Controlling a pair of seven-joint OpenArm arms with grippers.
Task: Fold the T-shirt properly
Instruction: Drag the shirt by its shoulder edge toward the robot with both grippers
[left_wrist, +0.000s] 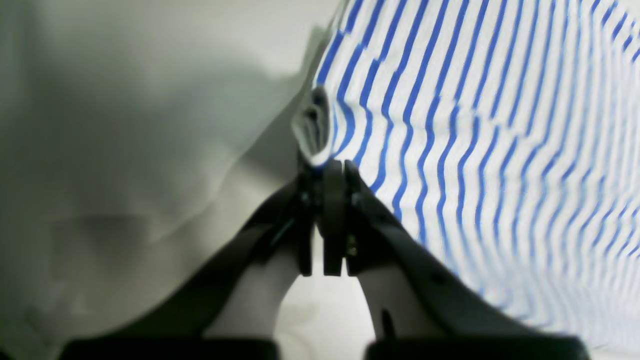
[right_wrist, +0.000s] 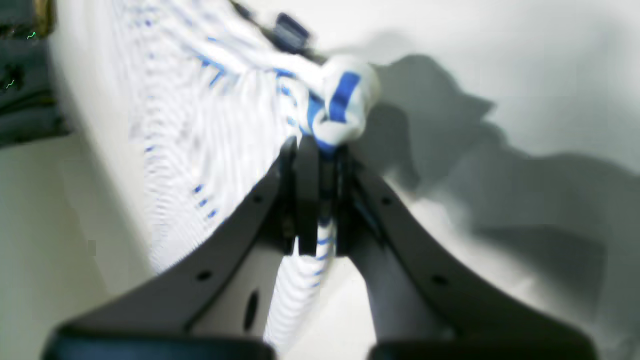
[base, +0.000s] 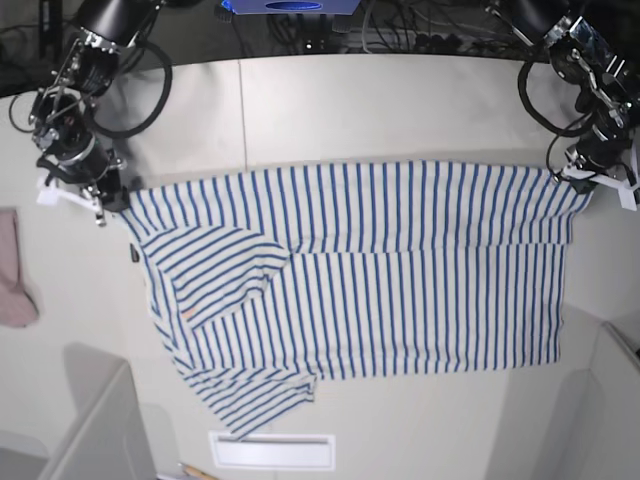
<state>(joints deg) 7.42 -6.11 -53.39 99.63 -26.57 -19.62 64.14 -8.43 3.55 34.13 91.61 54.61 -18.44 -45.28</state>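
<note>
- The T-shirt (base: 400, 270) lay spread across the pale table (base: 330, 100), stretched wide between the two arms, its striped body mostly flat.
- The left gripper (left_wrist: 327, 167) had its jaws pressed together on a bunched bit of the shirt's edge; a small fold of cloth stuck out just past the fingertips.
- Seen from the base camera, that gripper (base: 580, 180) sat at the shirt's upper corner on that view's right.
- The right gripper (right_wrist: 320, 145) was likewise clamped on the shirt, with a knot of striped fabric bulging above the tips and more cloth hanging down between the fingers.
- A pink cloth (base: 14, 270) lay apart at the table's edge.
- A sleeve (base: 215, 275) lay folded inward over the body.
</note>
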